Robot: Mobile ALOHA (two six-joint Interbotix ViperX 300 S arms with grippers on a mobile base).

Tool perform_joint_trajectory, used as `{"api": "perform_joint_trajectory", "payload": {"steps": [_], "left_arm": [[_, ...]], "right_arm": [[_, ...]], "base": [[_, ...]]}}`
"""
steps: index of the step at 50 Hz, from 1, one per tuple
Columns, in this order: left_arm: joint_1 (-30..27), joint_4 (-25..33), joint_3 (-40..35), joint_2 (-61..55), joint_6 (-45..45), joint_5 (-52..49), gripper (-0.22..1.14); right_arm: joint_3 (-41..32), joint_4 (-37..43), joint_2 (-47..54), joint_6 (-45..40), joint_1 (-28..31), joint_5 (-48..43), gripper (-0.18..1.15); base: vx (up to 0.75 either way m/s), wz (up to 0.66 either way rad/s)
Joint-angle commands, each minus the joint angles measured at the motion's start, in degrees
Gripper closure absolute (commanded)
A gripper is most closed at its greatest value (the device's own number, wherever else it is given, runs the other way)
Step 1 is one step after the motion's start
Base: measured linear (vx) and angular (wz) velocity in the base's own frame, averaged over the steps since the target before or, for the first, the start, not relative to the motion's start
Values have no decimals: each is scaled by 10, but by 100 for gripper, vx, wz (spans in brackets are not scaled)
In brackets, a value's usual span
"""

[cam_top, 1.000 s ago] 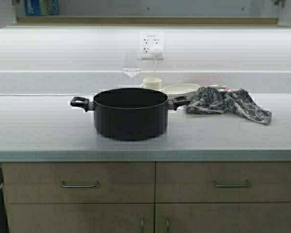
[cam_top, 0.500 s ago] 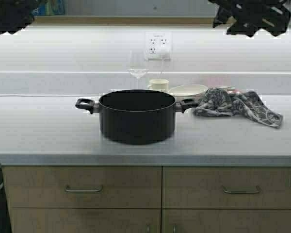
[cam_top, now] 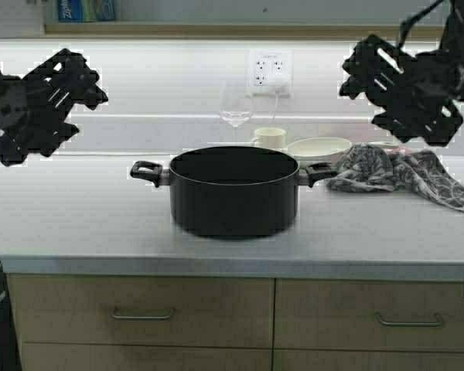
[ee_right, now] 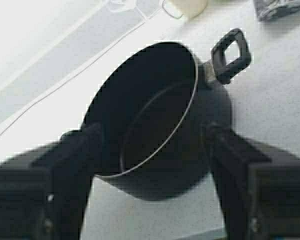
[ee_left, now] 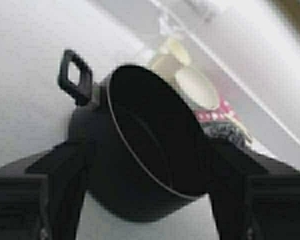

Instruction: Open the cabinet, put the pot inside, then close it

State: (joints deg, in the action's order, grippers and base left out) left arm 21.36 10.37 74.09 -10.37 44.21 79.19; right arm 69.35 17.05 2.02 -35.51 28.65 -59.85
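Four things behind pot (cam_top: 233,192): wineglass (cam_top: 236,104), mug (cam_top: 270,137), bowl (cam_top: 319,147), cloth (cam_top: 402,170).

Pale grey speckled countertop (cam_top: 77,224), white wall with a white double socket (cam_top: 270,71), tan wood-grain drawers with slim metal handles (cam_top: 143,314) beneath the front edge

Matte-black pot (cam_top: 233,193) sitting centre frame on pale grey speckled counter (cam_top: 77,224); grey/white patterned cloth (cam_top: 406,174) lying right-centre; cream mug (cam_top: 270,137) and white bowl (cam_top: 319,147) showing behind; tan wood-grain drawers (cam_top: 139,309) running along bottom.
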Motion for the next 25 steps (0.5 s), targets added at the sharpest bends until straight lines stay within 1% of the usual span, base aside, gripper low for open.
{"api": "perform_joint_trajectory", "payload": {"steps": [1, 6, 11, 25], "left_arm": [[-3, -4, -18, -87, 30, 113, -1], [-3, -7, -26, -128, 39, 152, -1], [-3, -11, -28, -141, 36, 160, -1], [-4, -41, -29, -134, 42, 162, -1]], "right_arm": [[-12, -15, 62, -19, 1, -76, 4], [-25, -17, 102, -23, 1, -84, 4], [-35, -22, 125, -28, 8, -94, 4], [-12, -18, 148, -41, 16, -132, 4]], "base": [[12, 5], [13, 2], [16, -3], [17, 1]]}}
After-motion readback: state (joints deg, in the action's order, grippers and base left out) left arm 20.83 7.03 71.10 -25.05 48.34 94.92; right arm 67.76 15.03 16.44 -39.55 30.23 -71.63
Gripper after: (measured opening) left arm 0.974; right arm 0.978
